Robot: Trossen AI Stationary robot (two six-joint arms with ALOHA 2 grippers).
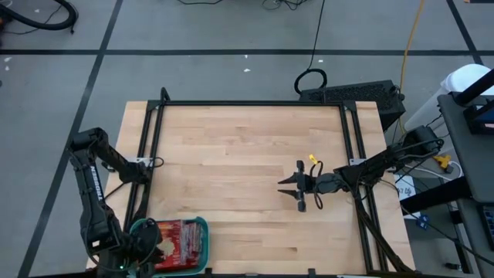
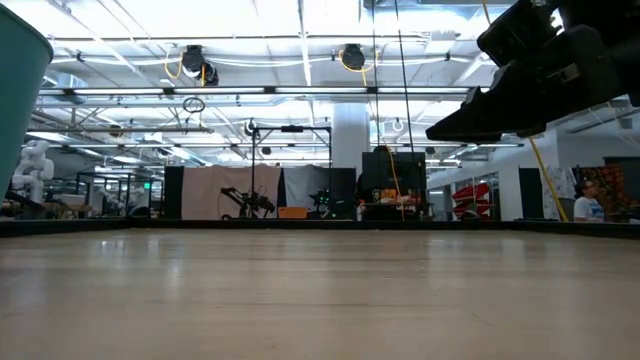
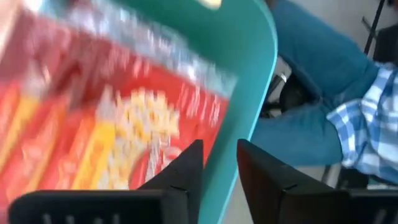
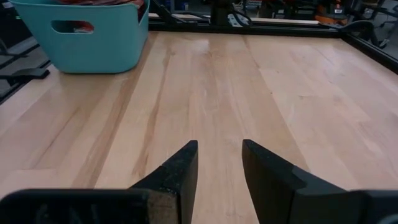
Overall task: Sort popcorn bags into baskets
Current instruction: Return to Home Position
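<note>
Lower left of the top-down cam: a teal-green rectangular plastic basket (image 1: 205, 239) w/ rounded corners sits at the bottom-left corner of the light wooden bench (image 1: 247, 147), close to the near edge. The flat red popcorn bags (image 1: 179, 243) w/ yellow-cream pics are piled inside it, overlapping, so can't give a count tbh. The left end effector (image 1: 143, 245) hangs over the basket's left end, w/ its arm folded up along the left side of the frame. On its wrist cam the two dark fingers (image 3: 186, 168) are parted a little, narrow gap, nothing pinched btw them afaict. The basket's teal rim runs past beneath the gap, and a bag w/ popcorn print fills the left of that shot. Right side of the same shot there's a person (image 3: 323, 81) just past the basket, blue jeans + blue/white plaid shirt.

Moving right: the right end effector (image 1: 293, 191) is above the bench a bit right of centre in the top-down cam, well apart from the basket. Its arm comes in from the right edge, fingers aimed toward frame left. Its wrist cam shows the fingers apart w/ a small gap and holding nothing, just wood grain under them. The basket sits in the upper left of that shot, red showing through the handle slot (image 4: 73, 27) and over the rim. Low cam: teal basket wall cuts into the upper left corner, and a dark chunk of arm (image 2: 530, 75) hangs in the upper right, clear of the bench top.
</note>
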